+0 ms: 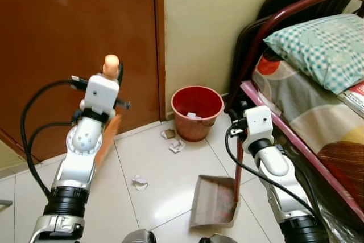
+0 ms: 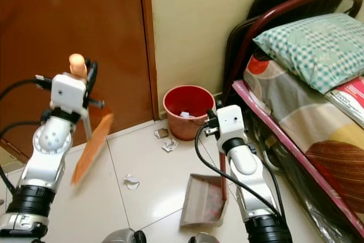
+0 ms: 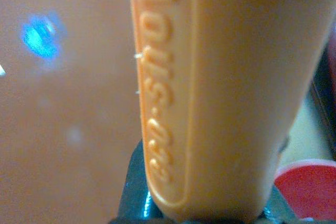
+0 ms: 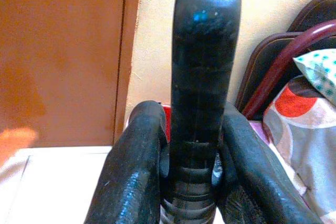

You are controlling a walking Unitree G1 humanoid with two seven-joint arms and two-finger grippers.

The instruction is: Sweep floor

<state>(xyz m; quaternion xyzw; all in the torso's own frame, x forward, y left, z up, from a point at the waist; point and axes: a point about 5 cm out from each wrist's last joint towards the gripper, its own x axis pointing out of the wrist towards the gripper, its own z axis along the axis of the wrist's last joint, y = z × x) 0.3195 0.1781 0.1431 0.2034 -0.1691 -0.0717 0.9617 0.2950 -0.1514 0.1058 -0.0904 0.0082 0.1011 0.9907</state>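
Note:
My left gripper (image 1: 116, 74) is raised in front of the door and shut on the orange broom handle (image 3: 231, 93). The broom's orange brush head (image 2: 91, 147) hangs tilted above the floor. My right gripper (image 4: 190, 111) is shut on the black grip (image 4: 205, 61) of the dustpan's upright handle. The brownish dustpan (image 1: 215, 200) rests on the white tiles beside the bed. Crumpled paper scraps lie on the floor: one (image 1: 139, 182) left of the pan and two (image 1: 175, 145) close to the red bin (image 1: 197, 112).
A brown door (image 1: 62, 32) with a knob stands at the left, a cream wall behind the bin. A bed (image 1: 318, 118) with a dark red frame, patterned sheet and checked pillow (image 1: 321, 46) fills the right side. The bin holds some paper.

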